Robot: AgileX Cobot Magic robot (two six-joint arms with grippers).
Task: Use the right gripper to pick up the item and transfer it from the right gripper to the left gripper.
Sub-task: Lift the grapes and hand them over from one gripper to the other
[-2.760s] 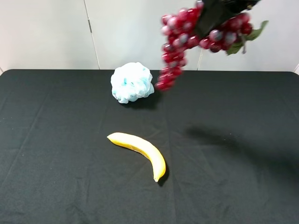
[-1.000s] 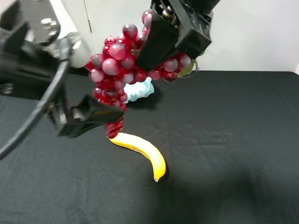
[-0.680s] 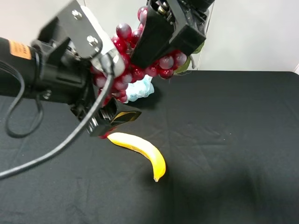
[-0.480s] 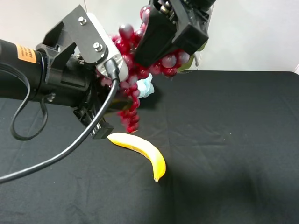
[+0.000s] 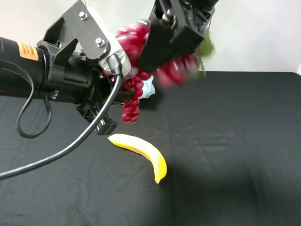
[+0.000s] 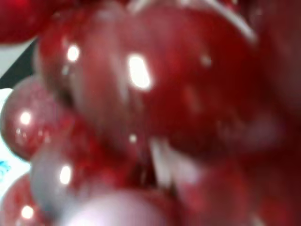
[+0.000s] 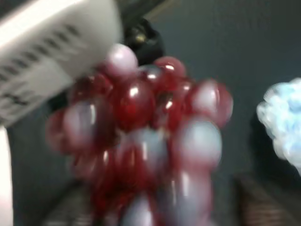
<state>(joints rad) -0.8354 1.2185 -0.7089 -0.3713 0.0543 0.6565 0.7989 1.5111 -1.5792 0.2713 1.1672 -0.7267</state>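
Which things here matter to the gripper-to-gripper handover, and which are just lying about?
In the job: grape bunch, right gripper, left gripper.
Lying about: banana, pale blue mesh puff, both on the black table.

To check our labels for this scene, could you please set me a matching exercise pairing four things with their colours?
Things:
1. grapes
2. banana
3. puff
4. tablecloth

Colours:
A. yellow
B. black
C. dark red
D. pale blue

Pairs: 1-C; 2-A; 3-D; 4-B
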